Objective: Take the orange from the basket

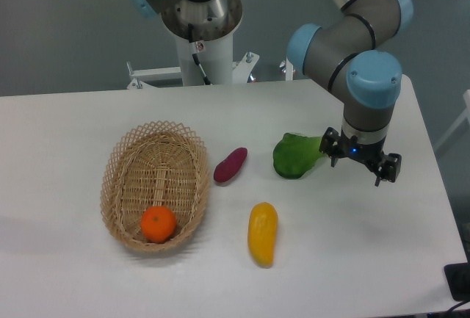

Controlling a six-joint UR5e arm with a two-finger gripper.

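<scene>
A small round orange [158,223] lies inside the oval wicker basket [122,158], at the basket's near end. The basket stands on the left half of the white table. My gripper [361,159] hangs over the table's right side, far from the basket. Its jaws point down and stand open with nothing between them. Its left finger [330,145] is close to a green leafy vegetable [295,156].
A dark purple sweet potato [230,165] lies just right of the basket. An elongated yellow-orange fruit [262,233] lies nearer the front edge. The robot's base column [204,39] rises behind the table at centre.
</scene>
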